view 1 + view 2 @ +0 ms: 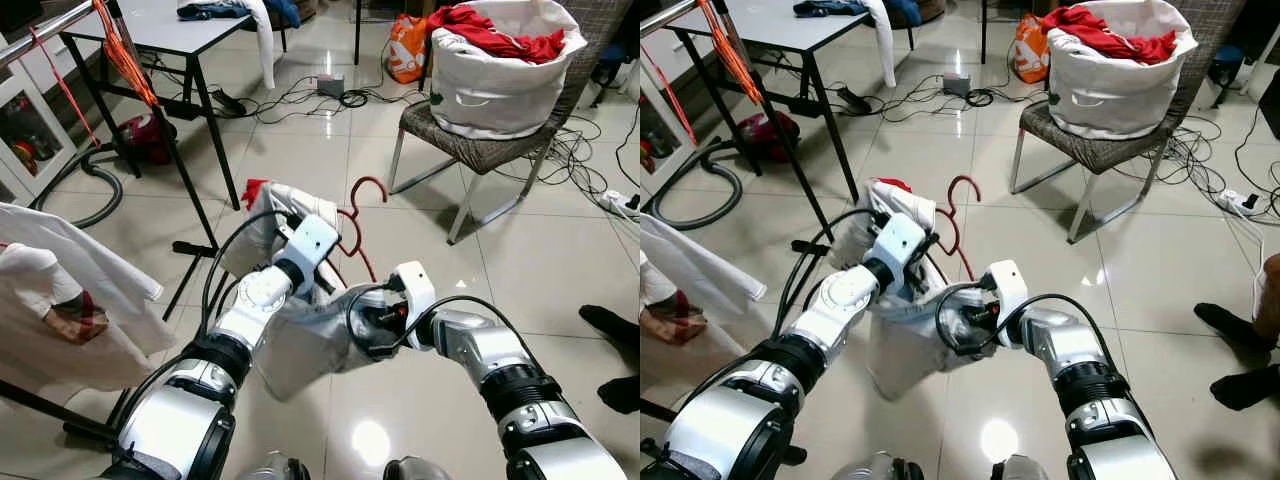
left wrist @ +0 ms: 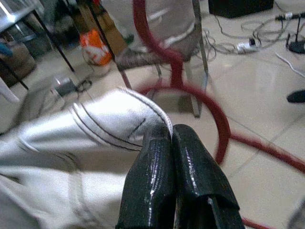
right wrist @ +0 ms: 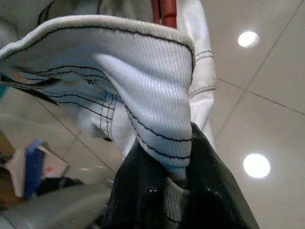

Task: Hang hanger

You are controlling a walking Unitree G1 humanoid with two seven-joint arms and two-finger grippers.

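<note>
Hanger [image 1: 362,228] and garment are both up off the floor in front of the robot: the red hook pokes out above a white garment [image 1: 300,335] bunched between the arms. Left end effector [image 2: 172,143] is pinched together on a fold near the hook; right end effector [image 3: 178,183] is clamped on a hem lower down. Rail [image 1: 45,30] stands well off to the left, so I'd keep both grips firm, lift the hook clear of the cloth, then turn toward it

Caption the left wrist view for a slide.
Left gripper shut on a white garment, red hanger looping beyond.
</note>
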